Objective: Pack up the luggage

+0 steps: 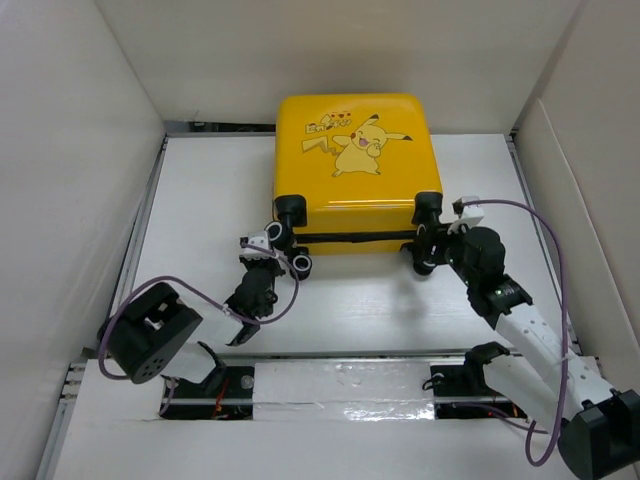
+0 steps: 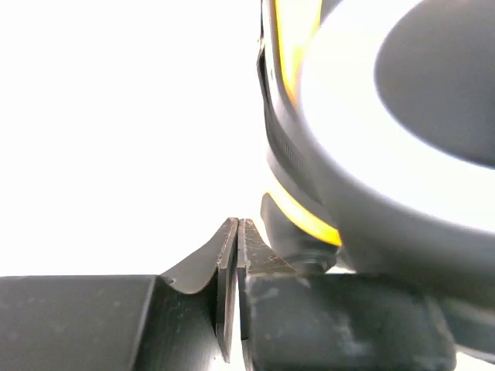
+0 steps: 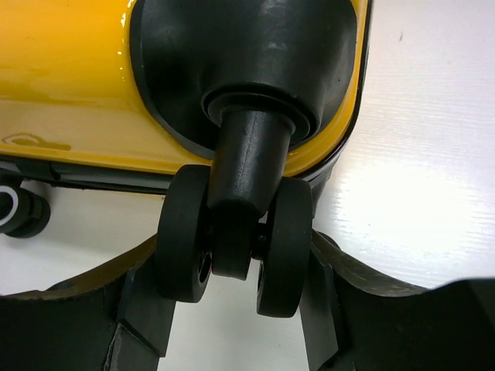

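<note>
The luggage (image 1: pixel 355 165) is a yellow hard-shell case with a Pikachu cartoon. It lies closed and flat at the back middle of the table, face up, with its black wheels towards me. My left gripper (image 1: pixel 276 245) is at the near left corner beside the left wheels (image 1: pixel 299 264). In the left wrist view its jaws (image 2: pixel 238 226) are pressed together with nothing between them, and a blurred wheel (image 2: pixel 402 116) and the yellow shell (image 2: pixel 298 39) fill the right side. My right gripper (image 1: pixel 432 250) is at the near right corner. Its fingers (image 3: pixel 139 309) press both sides of the twin caster wheel (image 3: pixel 232 232).
White walls (image 1: pixel 70 180) enclose the table on the left, back and right. A metal rail with shiny tape (image 1: pixel 340 385) runs along the near edge between the arm bases. Purple cables (image 1: pixel 545 260) loop off both arms.
</note>
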### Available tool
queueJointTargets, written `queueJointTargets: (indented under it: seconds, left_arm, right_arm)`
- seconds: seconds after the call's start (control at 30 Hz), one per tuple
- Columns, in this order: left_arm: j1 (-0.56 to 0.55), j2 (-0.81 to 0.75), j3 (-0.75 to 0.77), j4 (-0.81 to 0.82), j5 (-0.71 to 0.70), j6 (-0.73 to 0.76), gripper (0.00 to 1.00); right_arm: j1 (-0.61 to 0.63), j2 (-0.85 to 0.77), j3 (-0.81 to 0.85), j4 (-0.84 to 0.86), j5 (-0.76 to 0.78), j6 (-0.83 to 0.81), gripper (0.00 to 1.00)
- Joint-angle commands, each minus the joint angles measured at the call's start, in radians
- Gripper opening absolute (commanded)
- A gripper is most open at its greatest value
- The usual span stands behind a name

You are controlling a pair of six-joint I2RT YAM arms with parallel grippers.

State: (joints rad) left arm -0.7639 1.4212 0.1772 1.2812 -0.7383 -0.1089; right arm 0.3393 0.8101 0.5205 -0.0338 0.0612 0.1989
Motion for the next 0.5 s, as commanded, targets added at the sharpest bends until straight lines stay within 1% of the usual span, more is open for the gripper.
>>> queueJointTargets:
  seconds: [0.0,0.07,0.1,0.17,0.2,0.23,0.27,0.3,0.33,0.37,0.4,0.43,0.47]
  left_arm:
    - [0.009,-0.096,-0.03,0.672,0.11,-0.081,0.0]
    - [0.02,-0.126,-0.05,0.638,0.203,-0.136,0.0]
    - [0.02,-0.161,-0.054,0.603,0.324,-0.158,0.0]
    - [0.031,-0.209,-0.061,0.543,0.405,-0.222,0.0]
    - [0.031,-0.234,-0.061,0.458,0.439,-0.239,0.0]
    - [0.031,-0.287,-0.064,0.416,0.453,-0.258,0.01]
    - [0.041,-0.313,-0.077,0.385,0.468,-0.274,0.04]
    - [0.041,-0.336,-0.087,0.335,0.497,-0.294,0.07]
    - [0.051,-0.387,-0.094,0.302,0.504,-0.299,0.15]
    - [0.051,-0.416,-0.108,0.267,0.505,-0.31,0.19]
    - [0.061,-0.483,-0.119,0.195,0.504,-0.336,0.26]
    - [0.061,-0.516,-0.128,0.16,0.501,-0.34,0.39]
    - [0.061,-0.551,-0.137,0.123,0.491,-0.344,0.41]
  right_arm:
    - [-0.033,-0.058,-0.01,0.071,0.002,-0.03,0.0]
    - [-0.033,-0.072,-0.011,0.063,-0.014,-0.035,0.0]
    - [-0.033,-0.089,-0.011,0.051,-0.021,-0.039,0.0]
    - [-0.033,-0.103,-0.013,0.037,-0.035,-0.049,0.0]
    - [-0.033,-0.112,-0.01,-0.016,-0.028,-0.044,0.06]
    - [-0.033,-0.139,-0.001,-0.035,-0.021,-0.042,0.14]
    - [-0.033,-0.159,0.004,-0.053,0.006,-0.047,0.25]
    - [-0.033,-0.182,0.012,-0.095,0.028,-0.053,0.57]
    - [-0.033,-0.236,0.022,-0.113,0.043,-0.058,0.76]
    - [-0.033,-0.264,0.05,-0.126,0.06,-0.068,0.89]
    - [-0.033,-0.285,0.067,-0.158,0.058,-0.081,1.0]
    - [-0.033,-0.296,0.088,-0.173,0.046,-0.091,1.0]
    - [-0.033,-0.295,0.126,-0.176,-0.028,-0.098,1.0]
